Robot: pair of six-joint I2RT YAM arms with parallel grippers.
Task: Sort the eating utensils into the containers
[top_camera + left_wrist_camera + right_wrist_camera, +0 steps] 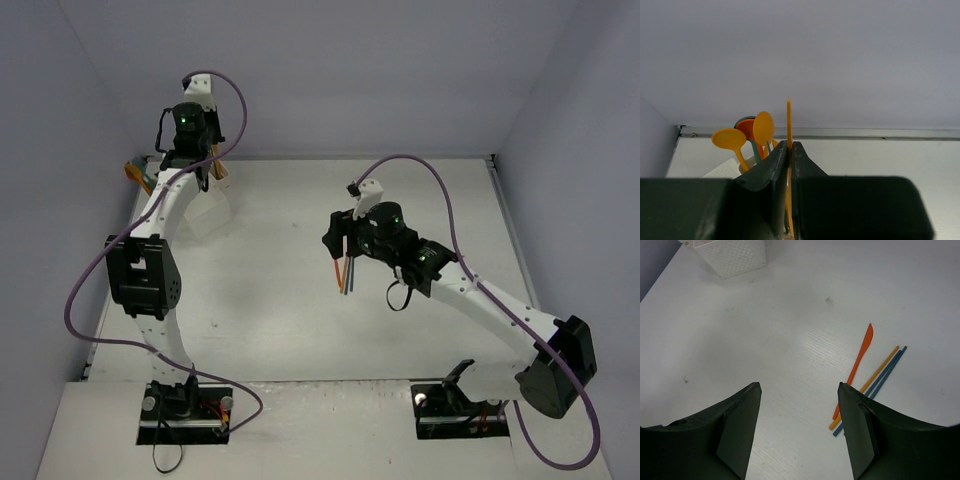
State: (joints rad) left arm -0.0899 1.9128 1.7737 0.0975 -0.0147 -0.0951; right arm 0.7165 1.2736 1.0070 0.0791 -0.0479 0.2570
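My left gripper (790,145) is shut on a thin orange utensil (788,117) that stands up edge-on between its fingers. It hovers by the white containers (208,210) at the far left. Beyond it, orange, red and teal spoons (755,131) stand in a bin (724,170). My right gripper (799,387) is open and empty, well above the table (430,200). Just right of its right finger lie an orange-red knife (861,357), an orange handle (879,371) and two blue handles (890,371). From above these utensils (345,273) show below the right gripper (342,250).
A corner of the white perforated containers (735,255) shows at the top left of the right wrist view. Grey walls close the table at the back and both sides. Purple cables loop over both arms.
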